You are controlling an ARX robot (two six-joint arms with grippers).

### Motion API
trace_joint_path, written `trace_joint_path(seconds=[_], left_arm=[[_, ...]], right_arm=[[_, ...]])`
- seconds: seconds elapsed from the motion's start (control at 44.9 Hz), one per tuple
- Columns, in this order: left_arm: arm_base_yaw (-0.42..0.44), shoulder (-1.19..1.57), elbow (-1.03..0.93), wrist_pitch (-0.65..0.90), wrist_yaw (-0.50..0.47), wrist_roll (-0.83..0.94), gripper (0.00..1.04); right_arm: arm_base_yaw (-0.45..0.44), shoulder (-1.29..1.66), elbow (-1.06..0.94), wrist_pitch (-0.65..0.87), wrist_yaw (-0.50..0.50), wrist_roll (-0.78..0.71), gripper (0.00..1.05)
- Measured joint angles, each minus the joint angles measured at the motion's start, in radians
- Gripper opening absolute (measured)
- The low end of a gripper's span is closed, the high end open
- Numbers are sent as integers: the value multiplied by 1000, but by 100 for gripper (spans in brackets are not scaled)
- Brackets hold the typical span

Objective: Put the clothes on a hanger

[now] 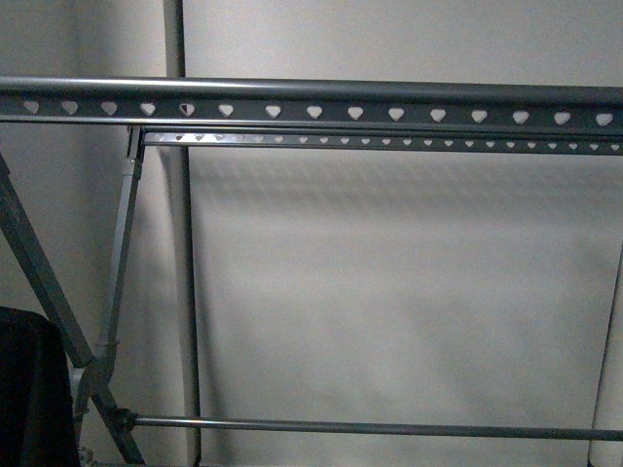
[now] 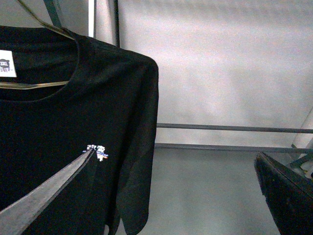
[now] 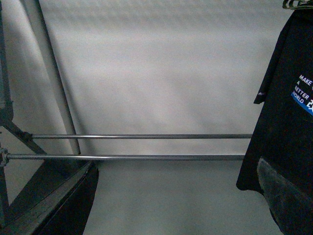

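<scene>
**Black T-shirt low at left of drying rack; both grippers empty**

Item 1. T-shirt (image 2: 112,98): black, short-sleeved, carried on a thin wire coat-hanger (image 2: 34,85) that passes through the collar. Location: low at the left edge of the scene, beside the crossed legs of the drying rack (image 1: 311,102). What the hook rests on is out of view.

Item 2. Print (image 3: 304,90): "MAKE A BETTER WORLD", white, on the side turned to the right wrist camera.

Item 3. Left gripper (image 2: 174,155): jaws wide apart, nothing between them. One finger (image 2: 49,196) crosses the chest of the shirt in its own view; contact cannot be told.

Item 4. Right gripper (image 3: 176,166): jaws apart, empty, facing the lower rods (image 3: 142,136).

Handling note (judgement): the shirt appears hung, so the step is probably clearing the left arm. Draw it straight back from the cloth with no sideways sweep, so that no finger snags the sleeve or tips the coat-hanger. Confirm the hook is seated before leaving
</scene>
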Motion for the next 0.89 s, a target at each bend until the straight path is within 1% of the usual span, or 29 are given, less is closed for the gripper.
trace_joint_path(seconds=[0.2,0.223,0.245,0.267,0.312,0.379,0.401,0.468,0.49,0.557,0.646,0.69,0.735,0.802,0.891], left_arm=[[0,0,0,0,0,0,98],[19,11,0,15,45,1,98],[44,28,1,46,151,-3,98],[59,42,1,63,193,-5,98],[101,109,11,129,345,-14,98],[110,215,41,196,419,-39,98],[105,262,59,220,416,-49,98],[97,384,125,243,370,-80,98],[97,465,177,240,308,-109,98],[111,628,285,223,185,-199,98],[140,895,468,187,11,-374,98],[150,993,538,184,-53,-449,98],[157,1074,610,149,-114,-522,98],[155,1176,708,104,-189,-628,98],[140,1274,809,67,-251,-711,98]], right_arm=[[0,0,0,0,0,0,97],[0,0,0,0,0,0,97],[0,0,0,0,0,0,97],[0,0,0,0,0,0,97],[0,0,0,0,0,0,97],[0,0,0,0,-3,0,97],[1,0,0,0,-3,0,97],[1,0,0,0,0,0,97],[1,0,0,0,0,0,97],[1,0,0,0,0,0,97],[1,0,0,0,0,0,97],[1,0,0,0,0,0,97],[1,0,0,0,0,0,97],[1,0,0,0,0,0,97],[1,0,0,0,0,0,97]])
